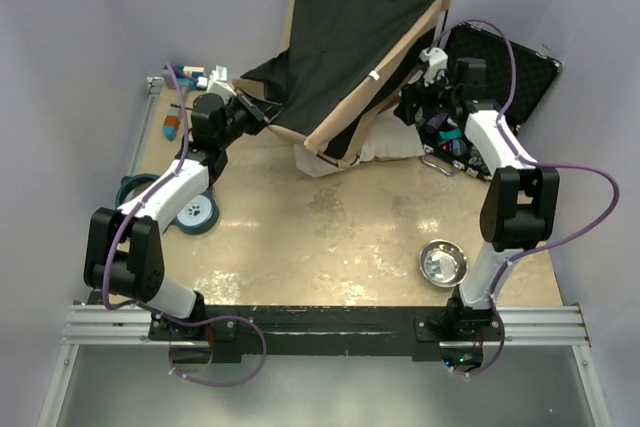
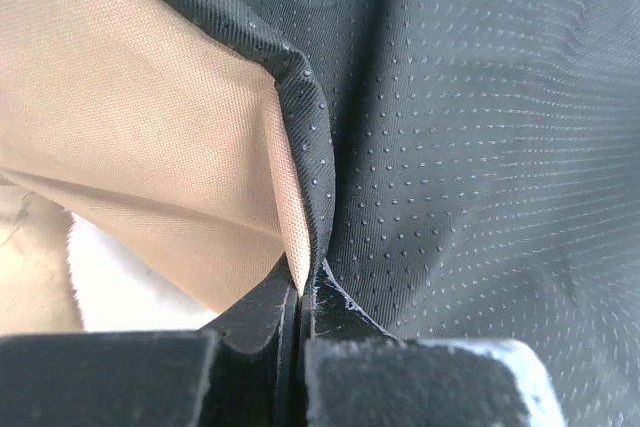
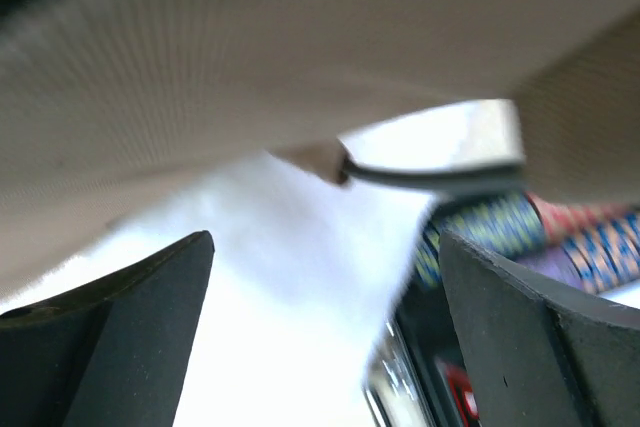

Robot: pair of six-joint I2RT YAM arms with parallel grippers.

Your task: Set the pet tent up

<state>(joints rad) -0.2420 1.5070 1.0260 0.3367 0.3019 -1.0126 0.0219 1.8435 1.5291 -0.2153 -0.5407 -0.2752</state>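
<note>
The pet tent (image 1: pixel 350 57), tan fabric with black dotted lining, stands half raised at the back of the table, its black side facing the camera. My left gripper (image 1: pixel 243 112) is shut on the tent's left edge; in the left wrist view the fold of tan and black fabric (image 2: pixel 300 197) runs into the closed fingers (image 2: pixel 330 302). My right gripper (image 1: pixel 418 107) is open beside the tent's right edge. In the right wrist view tan fabric (image 3: pixel 250 57) hangs above the spread fingers (image 3: pixel 150 297), with a thin dark pole end (image 3: pixel 420 175) and the white cushion (image 3: pixel 280 297) beyond.
A white puffy cushion (image 1: pixel 385 142) lies under the tent. An open black case (image 1: pixel 505 67) with small items is at the back right. A steel bowl (image 1: pixel 443 263) sits front right. A round teal toy (image 1: pixel 195 213) and small items (image 1: pixel 185 77) lie at the left.
</note>
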